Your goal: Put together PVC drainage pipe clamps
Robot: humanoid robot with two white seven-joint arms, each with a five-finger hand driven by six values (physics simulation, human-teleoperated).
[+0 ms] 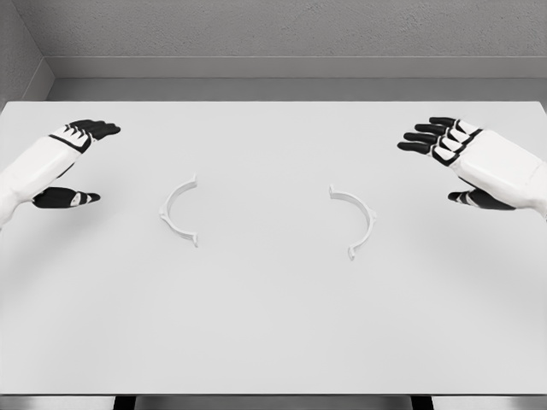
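Clamp halves [180, 210] [354, 221] lie apart between left hand [64, 166] and right hand [466, 162], fingers spread, untouched.

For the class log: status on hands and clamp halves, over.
Left hand open, right hand open, both empty. Left clamp half and right clamp half apart on table. Nothing between them.

Two clamp halves lie on the table [273, 342], well apart: left clamp half [178, 210] left of centre, right clamp half [355, 220] right of centre.
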